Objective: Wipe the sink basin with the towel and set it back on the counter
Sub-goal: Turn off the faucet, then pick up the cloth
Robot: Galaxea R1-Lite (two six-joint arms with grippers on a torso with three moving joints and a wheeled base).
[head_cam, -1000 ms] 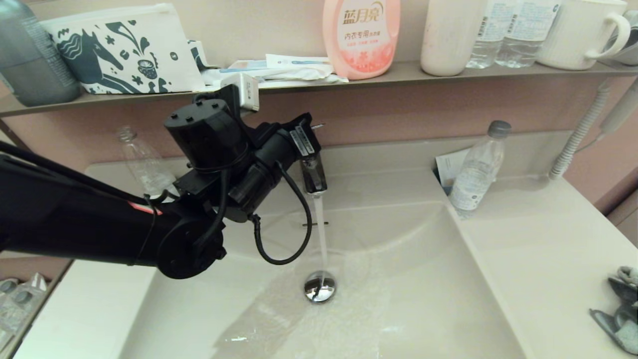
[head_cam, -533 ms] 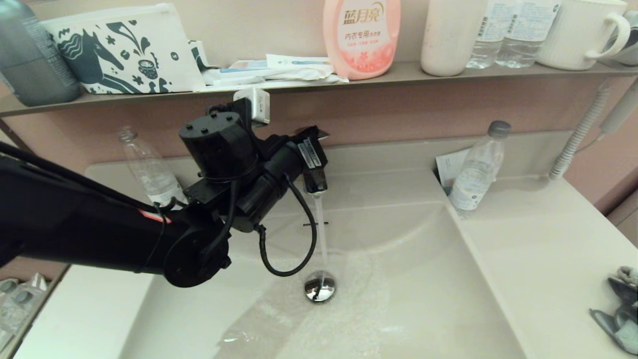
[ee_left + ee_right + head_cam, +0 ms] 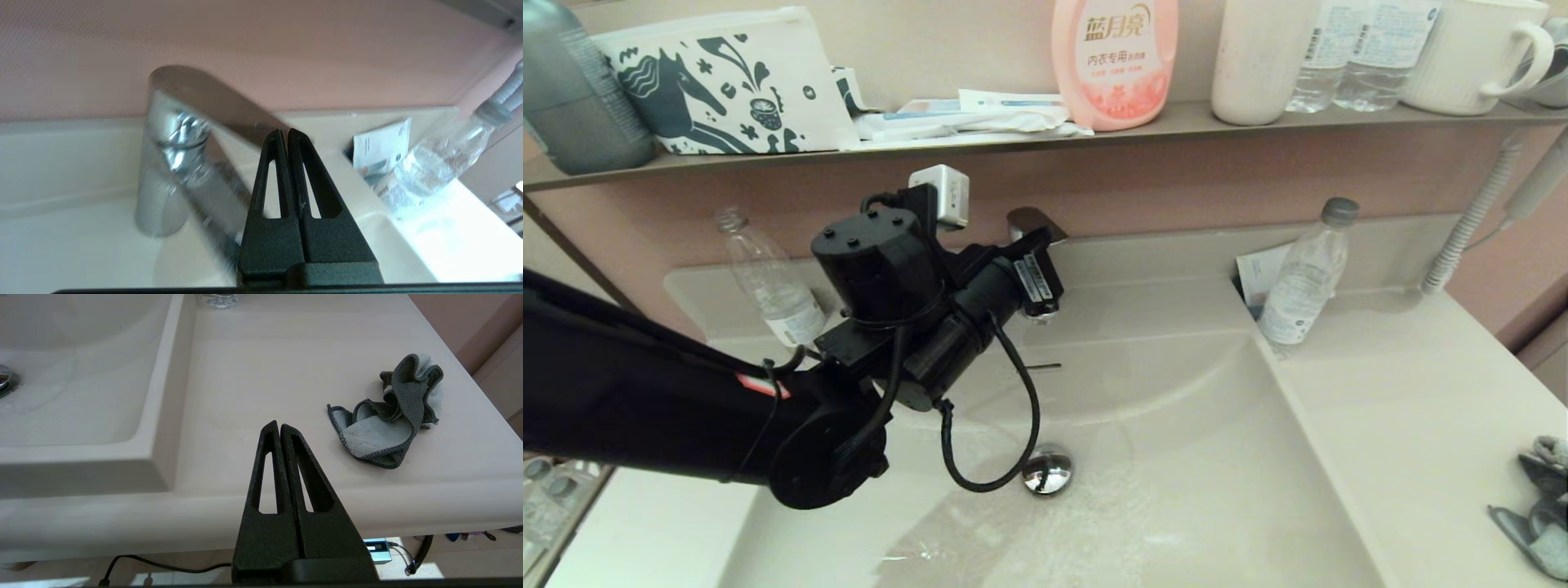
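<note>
The towel [image 3: 388, 420] lay crumpled on the surface [image 3: 265, 375] right of the sink basin [image 3: 73, 375], untouched. It looked soft, light and floppy; pinching a raised fold near the middle should lift it whole. The right hand [image 3: 279, 426] hovered nearby, clenched and empty; the left hand [image 3: 284, 134], also clenched, was at the faucet [image 3: 171, 163].

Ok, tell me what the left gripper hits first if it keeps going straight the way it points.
Most likely the tap's lever. The shut left gripper points at the top of its free end, its tips right by it, though the gap between them is hard to judge.
</note>
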